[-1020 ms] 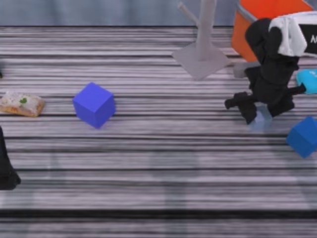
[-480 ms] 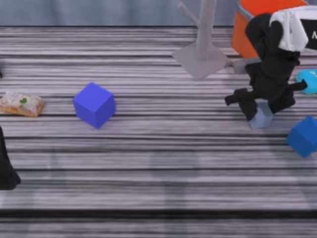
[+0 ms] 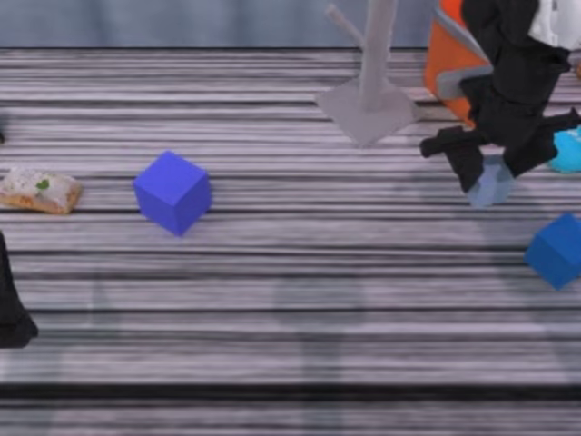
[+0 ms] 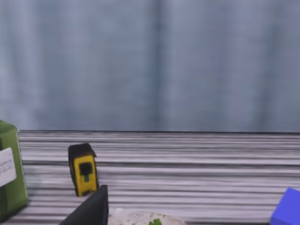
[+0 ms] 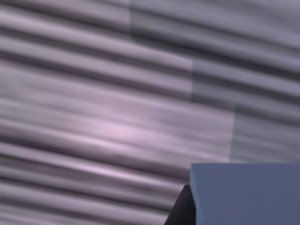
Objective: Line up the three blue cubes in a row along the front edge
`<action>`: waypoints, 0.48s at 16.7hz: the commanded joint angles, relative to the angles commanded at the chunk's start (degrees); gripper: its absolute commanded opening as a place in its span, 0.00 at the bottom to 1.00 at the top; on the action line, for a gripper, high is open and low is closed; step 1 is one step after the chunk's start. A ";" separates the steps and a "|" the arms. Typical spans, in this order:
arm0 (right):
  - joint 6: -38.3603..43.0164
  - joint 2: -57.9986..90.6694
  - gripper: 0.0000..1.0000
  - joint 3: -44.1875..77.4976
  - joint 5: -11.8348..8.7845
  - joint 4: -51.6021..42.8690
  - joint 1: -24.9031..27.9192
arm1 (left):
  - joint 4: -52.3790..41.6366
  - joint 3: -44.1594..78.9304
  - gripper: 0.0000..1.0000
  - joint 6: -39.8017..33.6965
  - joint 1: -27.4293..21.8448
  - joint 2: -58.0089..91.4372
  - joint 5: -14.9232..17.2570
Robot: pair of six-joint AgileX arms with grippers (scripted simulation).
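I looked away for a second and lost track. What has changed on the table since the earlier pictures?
The right end effector, shut on the small pale grey-blue cube, has lifted it off the table and carried it slightly toward the back. The large indigo-violet cube, the medium royal-blue cube and the parked left end effector at the left edge stayed put.

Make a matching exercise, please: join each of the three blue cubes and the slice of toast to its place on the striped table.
Things:
1. large indigo-violet cube
2. medium royal-blue cube
3. small pale grey-blue cube
4. slice of toast

Places:
A. between the fingers of the right gripper
B. at the table's far left edge
C. at the table's right edge
D. left of centre, beside the toast

Pairs: 1-D, 2-C, 3-A, 4-B
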 joint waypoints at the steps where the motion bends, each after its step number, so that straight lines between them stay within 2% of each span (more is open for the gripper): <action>1: 0.00 0.00 0.00 0.00 0.00 0.00 0.00 | 0.00 0.00 1.00 0.00 0.00 0.00 0.00; 4: 0.93 -0.54 0.00 -0.97 0.00 0.37 0.41 | 0.00 0.00 1.00 0.00 0.00 0.00 0.00; 8: 9.52 -6.90 0.00 -8.93 0.22 2.23 6.67 | 0.00 0.00 1.00 0.00 0.00 0.00 0.00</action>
